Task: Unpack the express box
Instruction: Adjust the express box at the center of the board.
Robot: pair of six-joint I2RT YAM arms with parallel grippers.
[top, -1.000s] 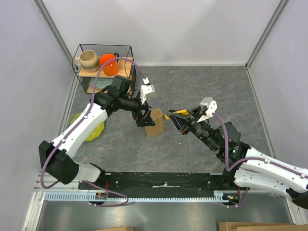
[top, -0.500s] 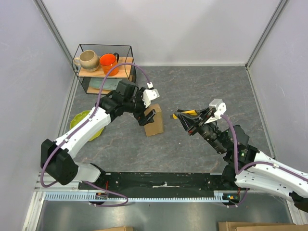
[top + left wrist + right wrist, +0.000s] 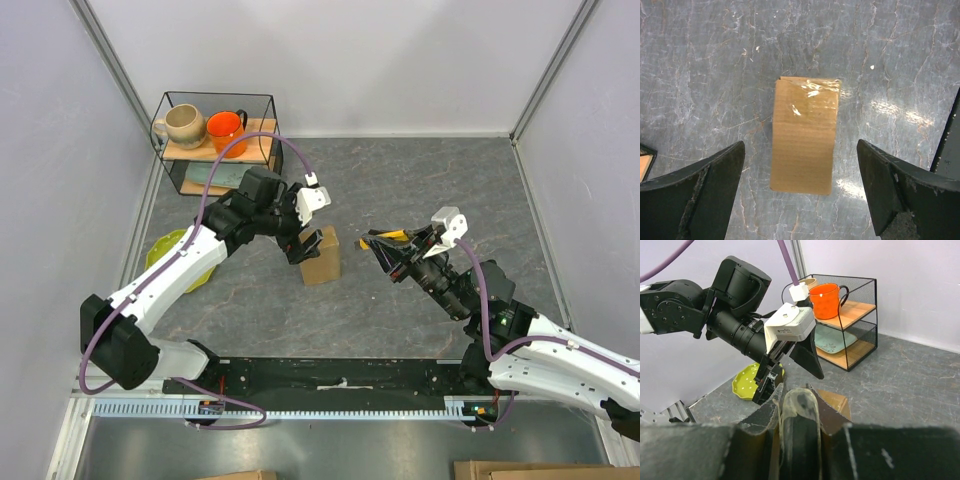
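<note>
The express box point(image 3: 321, 256) is a small brown cardboard box with clear tape at its far end point(image 3: 804, 137), lying flat on the grey table. My left gripper point(image 3: 303, 245) hangs above it, open, one finger out past each long side point(image 3: 801, 150), touching nothing. My right gripper point(image 3: 385, 245) stands to the box's right, apart from it, shut on a yellow-and-black tool point(image 3: 383, 236). In the right wrist view the tool's dark tip point(image 3: 800, 415) sits between the fingers point(image 3: 800, 395), with the box point(image 3: 837, 401) and the left gripper point(image 3: 790, 375) just beyond.
A black wire rack point(image 3: 215, 140) at the back left holds a beige mug point(image 3: 183, 125), an orange mug point(image 3: 226, 131) and a teal plate point(image 3: 832, 339) on its lower shelf. A green dotted plate point(image 3: 175, 262) lies partly under the left arm. White walls enclose the table.
My right gripper has drawn back to the right, away from the box, with the tool in it. My left gripper has shifted slightly and turned over the box, staying open.
</note>
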